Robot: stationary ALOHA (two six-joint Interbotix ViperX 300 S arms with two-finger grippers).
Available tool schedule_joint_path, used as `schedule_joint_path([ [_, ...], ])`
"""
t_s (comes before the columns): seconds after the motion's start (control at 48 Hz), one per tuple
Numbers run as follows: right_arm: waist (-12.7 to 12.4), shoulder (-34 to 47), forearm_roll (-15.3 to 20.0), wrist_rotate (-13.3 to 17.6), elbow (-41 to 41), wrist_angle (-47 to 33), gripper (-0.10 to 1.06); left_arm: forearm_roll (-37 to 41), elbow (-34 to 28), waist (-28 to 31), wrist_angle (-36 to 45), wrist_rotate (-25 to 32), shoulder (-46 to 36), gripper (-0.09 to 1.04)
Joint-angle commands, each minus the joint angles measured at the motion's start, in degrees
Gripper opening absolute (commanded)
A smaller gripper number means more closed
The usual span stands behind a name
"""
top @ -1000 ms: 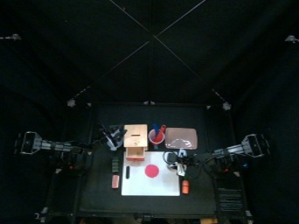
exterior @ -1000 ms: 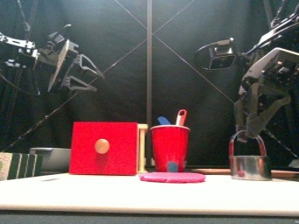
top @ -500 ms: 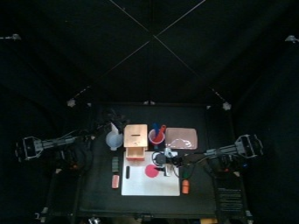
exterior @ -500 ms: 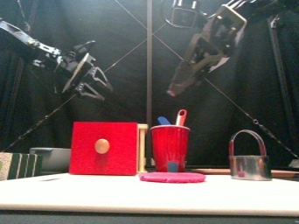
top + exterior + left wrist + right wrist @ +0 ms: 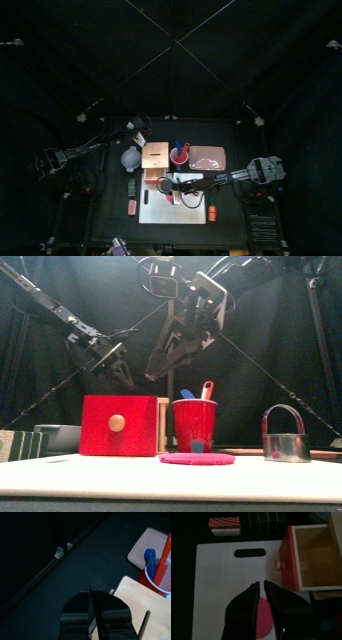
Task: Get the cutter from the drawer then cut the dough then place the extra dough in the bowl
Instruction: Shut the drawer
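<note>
My right gripper hung partly open, holding nothing, above the soft dough. The cutter, rigid, light, probably slippery metal, was best taken by its handle.

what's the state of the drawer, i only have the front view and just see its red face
observer: The right wrist view shows the drawer pulled out of the wooden box, with bare wood inside and nothing in it.
operator: ok and what's under the right claw
observer: The white cutting board; the red dough lies right below the claw.
operator: anything by the red cup
observer: A flat pink tray lies on the table next to it.
</note>
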Motion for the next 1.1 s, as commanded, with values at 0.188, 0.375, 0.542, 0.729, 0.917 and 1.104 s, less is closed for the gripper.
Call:
schedule_joint_path([
  [0.188,0.00,6.50,3.43,0.00,-8.44,2.99,0.35,6.68,-11.87,2.55,9.76,0.00,7.82,0.38],
  [0.375,-0.26,11.34,2.99,-0.26,-14.15,5.89,0.35,6.15,-16.26,2.72,17.84,4.22,11.43,0.38],
  [0.542,-0.35,14.41,1.93,-0.44,-18.11,10.63,0.35,1.05,-18.54,2.72,20.48,11.43,13.71,0.38],
  [0.729,-1.14,15.38,0.62,-0.44,-19.51,12.30,0.35,-3.25,-18.72,2.90,20.30,16.00,14.94,0.38],
  [0.917,-2.20,15.91,0.00,-0.44,-19.86,12.39,0.35,-3.60,-18.63,2.64,20.13,16.88,15.64,0.38],
  [1.104,-3.69,16.00,-1.05,-0.53,-19.95,13.36,0.35,-3.52,-18.54,2.29,20.30,16.79,15.82,0.38],
])
